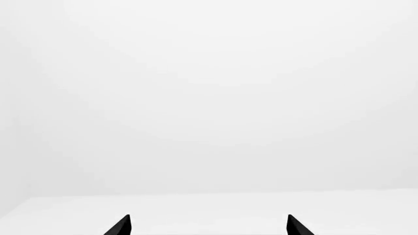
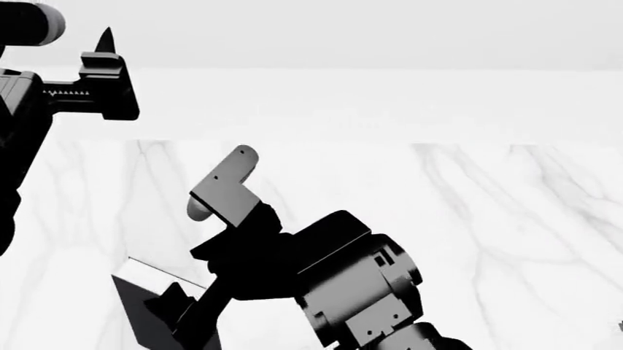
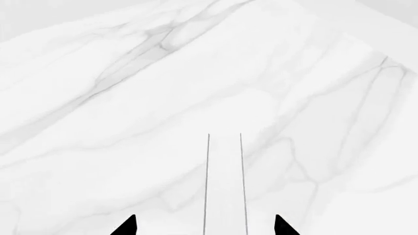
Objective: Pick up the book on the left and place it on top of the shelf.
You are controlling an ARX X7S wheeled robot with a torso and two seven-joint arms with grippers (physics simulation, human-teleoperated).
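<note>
The book stands on edge at the lower left of the head view, where its dark cover (image 2: 139,310) shows beside my right gripper (image 2: 183,321). In the right wrist view its narrow white page edge (image 3: 224,196) runs between the two black fingertips. My right gripper (image 3: 205,227) is open and straddles that edge, with a gap on each side. My left gripper (image 2: 103,55) is raised at the upper left, away from the book. It is open and empty, facing a blank white wall in the left wrist view (image 1: 209,227). The shelf is out of view.
The white marble tabletop (image 2: 486,219) with grey veins spreads to the right and also fills the right wrist view (image 3: 130,98). A plain white wall (image 2: 341,102) stands behind it. My right arm's bulky wrist (image 2: 355,284) fills the lower middle.
</note>
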